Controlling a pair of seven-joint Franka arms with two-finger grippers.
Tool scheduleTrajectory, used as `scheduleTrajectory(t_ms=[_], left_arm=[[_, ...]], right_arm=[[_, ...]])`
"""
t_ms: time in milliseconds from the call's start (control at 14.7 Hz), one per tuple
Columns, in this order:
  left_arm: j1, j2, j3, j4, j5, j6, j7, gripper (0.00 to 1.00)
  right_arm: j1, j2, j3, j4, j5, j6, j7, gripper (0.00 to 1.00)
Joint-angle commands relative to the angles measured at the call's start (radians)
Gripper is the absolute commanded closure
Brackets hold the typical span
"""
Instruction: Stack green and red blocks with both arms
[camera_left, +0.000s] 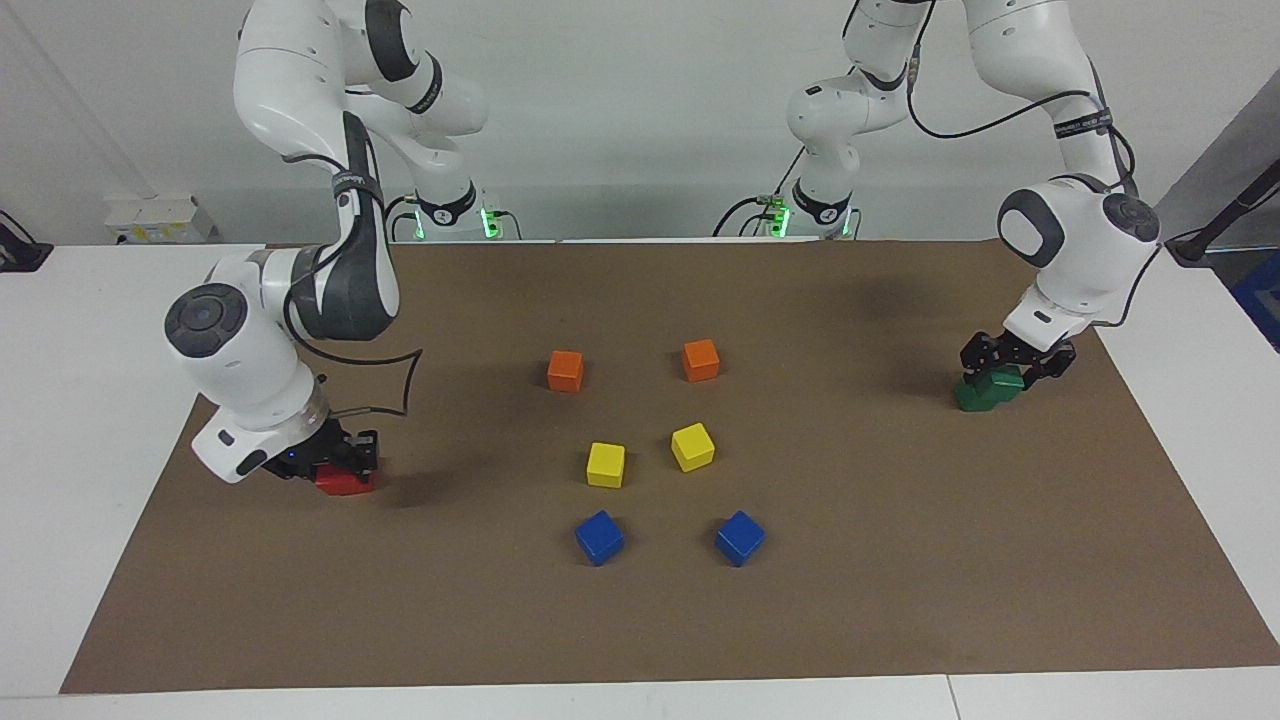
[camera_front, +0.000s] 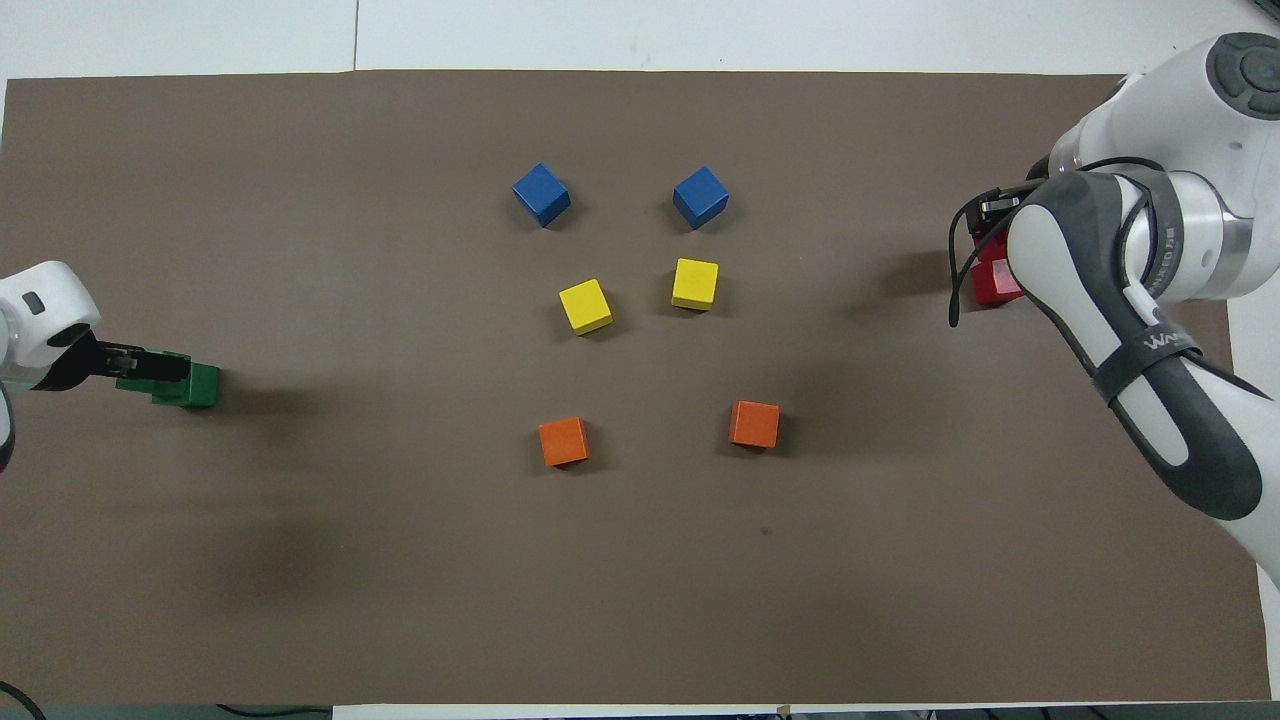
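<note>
My left gripper (camera_left: 1015, 368) is low at the left arm's end of the mat, open just over a dark green block (camera_left: 1003, 380). That block rests, offset, on a second green block (camera_left: 972, 396). Both show as one stepped green shape in the overhead view (camera_front: 192, 386), next to the left gripper (camera_front: 135, 368). My right gripper (camera_left: 345, 458) is low at the right arm's end of the mat, shut on a red block (camera_left: 345, 482). In the overhead view the red (camera_front: 993, 282) is partly covered by the right arm (camera_front: 1130, 320). A second red block is hidden.
In the middle of the brown mat (camera_left: 900, 560) stand two orange cubes (camera_left: 565, 371) (camera_left: 701, 360) nearest the robots. Two yellow cubes (camera_left: 605, 465) (camera_left: 692, 446) stand farther out. Two blue cubes (camera_left: 599, 537) (camera_left: 740, 537) stand farthest out.
</note>
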Motion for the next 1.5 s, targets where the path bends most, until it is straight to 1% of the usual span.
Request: scheduleTrajectory(t_ms=[0,204,272,340,408,544,748,884,1224,1429], left_arm=[[-0.004,-0.017,-0.001,0.132,-0.017,-0.135,0.019,0.0],[-0.004,-0.068,-0.006,0.19,-0.017,-0.207,0.001,0.0],[-0.005,-0.092,-0.012,0.198,-0.019,-0.212,-0.022,0.0],[-0.011,-0.109,-0.023,0.209,-0.019,-0.218,-0.083,0.0],[-0.028,-0.114,-0.03,0.227,-0.017,-0.246,-0.19,0.0],[-0.068,-0.114,-0.031,0.282,-0.017,-0.298,-0.347,0.0],[-0.112,-0.111,-0.031,0.348,-0.011,-0.404,-0.398,0.0],[-0.12,-0.103,-0.032,0.393,-0.009,-0.445,-0.47,0.0],[-0.132,-0.083,-0.037,0.499,-0.011,-0.559,-0.502,0.0],[-0.129,-0.062,-0.037,0.568,-0.008,-0.671,-0.502,0.0]], right_arm=[[-0.021,-0.055,0.008,-0.087,0.015,0.042,-0.014,1.0],[-0.034,-0.059,0.007,-0.088,0.015,0.043,-0.016,1.0],[-0.041,-0.06,0.007,-0.088,0.015,0.043,-0.02,1.0],[-0.045,-0.063,0.007,-0.088,0.014,0.043,-0.031,1.0],[-0.045,-0.066,0.005,-0.093,0.014,0.046,-0.032,1.0],[-0.053,-0.078,0.005,-0.113,0.014,0.078,-0.032,1.0],[-0.058,-0.112,0.004,-0.194,0.014,0.175,-0.032,1.0],[-0.058,-0.118,0.004,-0.211,0.014,0.194,-0.032,1.0],[-0.068,-0.134,0.005,-0.242,0.014,0.194,-0.034,1.0],[-0.073,-0.141,0.005,-0.255,0.014,0.195,-0.037,1.0]])
